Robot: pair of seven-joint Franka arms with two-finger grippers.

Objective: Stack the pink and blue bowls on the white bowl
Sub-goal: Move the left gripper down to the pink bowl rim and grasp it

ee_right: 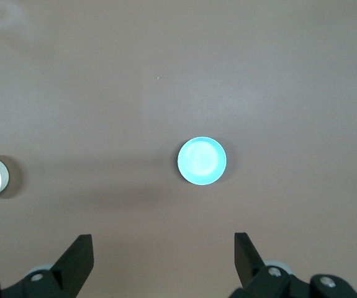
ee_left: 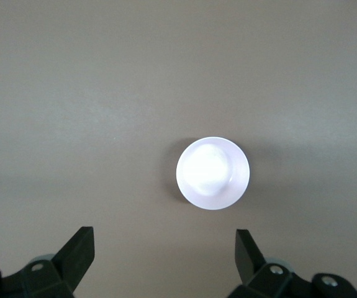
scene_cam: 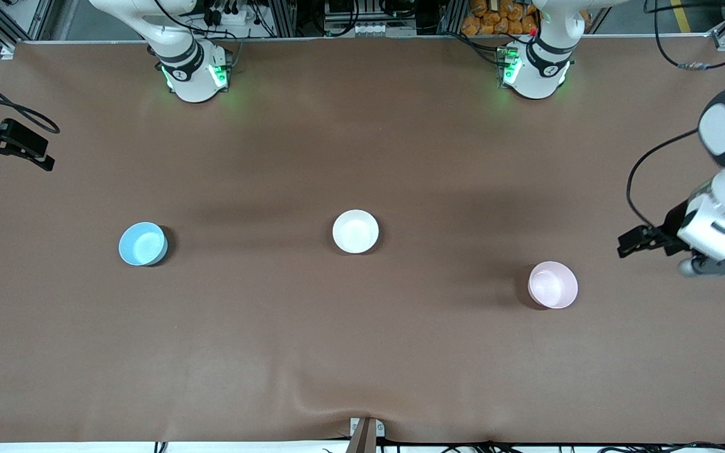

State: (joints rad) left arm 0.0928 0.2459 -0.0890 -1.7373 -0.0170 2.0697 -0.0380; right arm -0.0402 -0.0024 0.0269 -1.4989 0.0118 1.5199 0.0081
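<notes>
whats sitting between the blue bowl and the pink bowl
The white bowl sits between the blue bowl and the pink bowl, apart from both, with bare brown table either side. The front view shows this.

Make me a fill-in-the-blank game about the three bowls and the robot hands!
1. The bowl in the middle of the table, between the other two, is the ____ bowl.
2. The bowl toward the right arm's end of the table is the ____ bowl.
3. The pink bowl is ____ to the front camera than the white bowl.
4. The left hand and the right hand are both ____ and hold nothing.

Missing words: white; blue; nearer; open
</notes>
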